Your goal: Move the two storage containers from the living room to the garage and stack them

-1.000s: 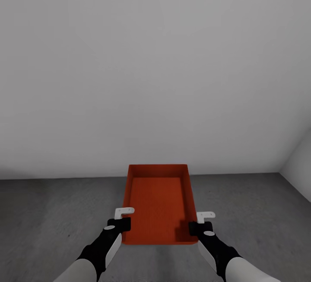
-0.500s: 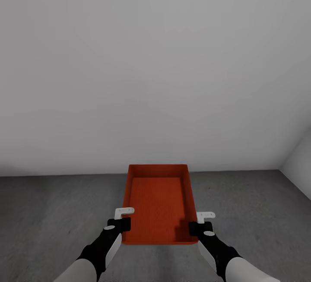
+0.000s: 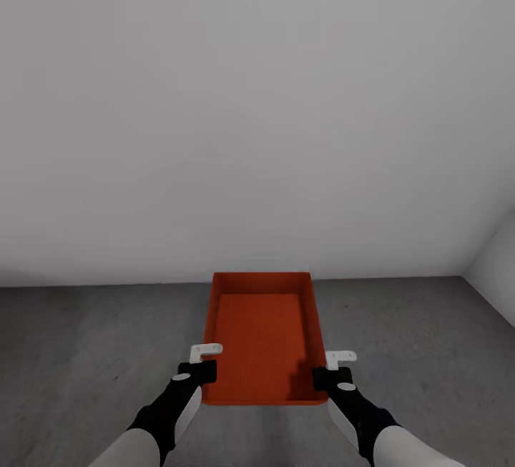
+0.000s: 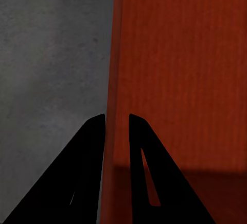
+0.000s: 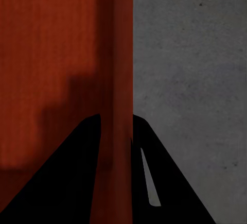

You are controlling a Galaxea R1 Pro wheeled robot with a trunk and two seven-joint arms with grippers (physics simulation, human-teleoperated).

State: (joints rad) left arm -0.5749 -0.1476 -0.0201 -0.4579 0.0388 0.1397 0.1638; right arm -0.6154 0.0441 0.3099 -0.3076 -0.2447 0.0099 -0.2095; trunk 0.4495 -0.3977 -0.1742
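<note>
**Red-orange bin carried between both arms, farther from the garage wall**

The left end effector [image 3: 202, 370] is clamped on the left side wall of the red-orange rectangular open-topped storage container [image 3: 263, 331], near its closest left corner. In the left wrist view the two black fingers [image 4: 92, 147] sit narrow, one on each face of the thin red wall [image 4: 117, 80], with the ribbed container bottom on one side and the dark grey mottled concrete floor [image 4: 51, 54] on the other.

The container is held level in front of the robot, above the floor [image 3: 86, 352], its long axis pointing away toward the plain white-grey wall [image 3: 257, 109]. Nothing is inside it.

The right end effector [image 3: 325, 375] grips the right side wall near the closest right corner. In the right wrist view its fingers [image 5: 87, 147] are likewise narrow around the wall [image 5: 117, 54], floor [image 5: 190, 69] beyond it.

Compared with a second ago, the line where wall meets floor has risen in the head view, from just below the container's far rim to about level with it, and the corner at far right has shifted with it. That is the camera's move; the container and both end effectors sit at the same spots in the picture, the grips unchanged.
</note>
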